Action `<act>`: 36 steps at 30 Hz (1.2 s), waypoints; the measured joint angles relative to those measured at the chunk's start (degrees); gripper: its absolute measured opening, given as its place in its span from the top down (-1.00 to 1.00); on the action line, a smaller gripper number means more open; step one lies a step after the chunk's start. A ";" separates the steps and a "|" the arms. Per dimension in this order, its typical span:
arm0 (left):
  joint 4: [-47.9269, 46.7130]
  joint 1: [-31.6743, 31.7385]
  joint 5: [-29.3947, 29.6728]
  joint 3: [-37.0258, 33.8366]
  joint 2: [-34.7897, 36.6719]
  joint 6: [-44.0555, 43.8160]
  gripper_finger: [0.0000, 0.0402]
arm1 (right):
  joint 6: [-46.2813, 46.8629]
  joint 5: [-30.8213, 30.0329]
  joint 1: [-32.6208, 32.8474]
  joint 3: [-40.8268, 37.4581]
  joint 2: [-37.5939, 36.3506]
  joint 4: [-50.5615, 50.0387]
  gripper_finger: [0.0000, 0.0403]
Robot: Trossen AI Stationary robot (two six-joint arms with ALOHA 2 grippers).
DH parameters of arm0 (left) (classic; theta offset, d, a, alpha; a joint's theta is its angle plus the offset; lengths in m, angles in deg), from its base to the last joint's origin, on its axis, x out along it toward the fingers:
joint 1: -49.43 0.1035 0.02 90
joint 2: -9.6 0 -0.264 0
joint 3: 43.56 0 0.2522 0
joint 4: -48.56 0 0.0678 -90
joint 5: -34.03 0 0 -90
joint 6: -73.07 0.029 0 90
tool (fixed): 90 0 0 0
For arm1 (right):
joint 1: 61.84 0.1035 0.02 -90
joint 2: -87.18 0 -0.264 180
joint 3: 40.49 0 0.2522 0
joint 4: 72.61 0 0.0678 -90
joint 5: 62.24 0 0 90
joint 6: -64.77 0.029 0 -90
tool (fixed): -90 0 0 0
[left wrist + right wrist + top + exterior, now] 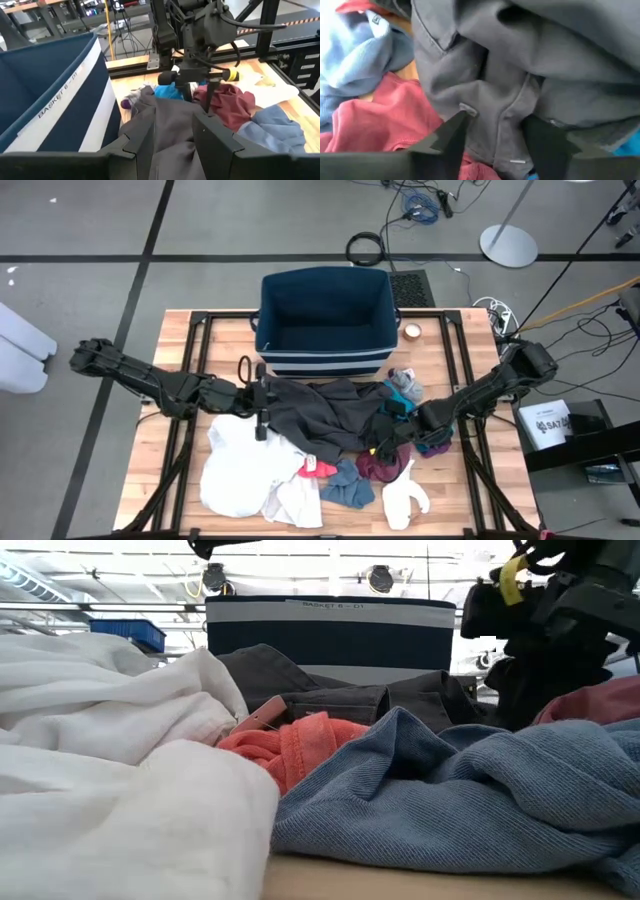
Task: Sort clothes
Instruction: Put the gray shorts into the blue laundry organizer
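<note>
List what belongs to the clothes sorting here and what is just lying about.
Belongs to the job:
- dark grey garment
- white garment
- red piece
- blue-grey piece
- maroon piece
- teal piece
- white sock
- navy striped bin

Lying about:
- roll of tape
- cable coil on the floor

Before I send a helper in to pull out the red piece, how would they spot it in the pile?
Start at the navy bin at the table's back edge and come forward across the big dark grey garment. Just past its front edge, between the white garment and the blue-grey cloth, lies the small red piece, the only bright coral-red thing there; the maroon cloth is darker.
</note>
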State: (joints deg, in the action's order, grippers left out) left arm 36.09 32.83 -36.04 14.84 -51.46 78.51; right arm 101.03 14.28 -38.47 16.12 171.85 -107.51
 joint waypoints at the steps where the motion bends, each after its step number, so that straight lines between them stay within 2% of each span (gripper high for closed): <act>1: 0.01 0.00 -0.06 0.00 0.00 0.00 0.30 | 0.60 0.06 -0.01 0.16 -0.16 -0.37 0.34; 4: 0.10 0.01 -0.12 0.00 0.00 0.54 0.30 | 0.07 0.19 0.00 2.68 -1.46 -3.37 0.82; 6: 0.09 0.01 -0.13 0.00 0.00 1.20 0.30 | -2.02 -0.04 0.00 5.68 -2.82 -5.29 0.93; 10: 0.58 0.02 -0.15 0.00 0.00 1.33 0.30 | -6.98 -0.73 0.00 14.27 -5.36 -10.14 0.98; 18: 1.30 0.00 -0.48 0.00 0.00 1.38 0.30 | -23.28 -10.71 -0.02 34.63 -7.99 -14.53 0.99; 21: 1.49 -0.04 -2.65 0.00 0.00 1.42 0.30 | -27.59 -14.10 -0.02 41.03 -8.09 -14.46 1.00; 24: 4.09 -0.04 -7.39 0.00 0.00 1.81 0.30 | -29.72 -18.20 -0.03 45.59 -8.09 -15.58 1.00; 27: 6.57 -0.05 -14.51 0.00 0.00 2.64 0.30 | -27.13 -22.68 -0.17 49.69 -8.09 -21.88 1.00; 30: 7.46 -0.81 -19.67 0.00 0.00 2.58 0.30 | -20.19 -23.27 -0.92 52.03 -8.15 -31.64 1.00; 32: 7.59 -1.78 -19.04 0.00 -0.46 2.61 0.30 | -15.27 -23.38 -1.29 52.35 -8.15 -37.43 1.00; 36: 9.14 -3.31 -14.07 0.02 -4.26 2.96 0.30 | -7.32 -23.32 -2.05 52.35 -7.97 -46.26 1.00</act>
State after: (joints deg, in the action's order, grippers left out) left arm 45.23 29.53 -50.12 14.86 -55.72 81.47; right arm 93.71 -9.04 -40.52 68.47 163.88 -153.77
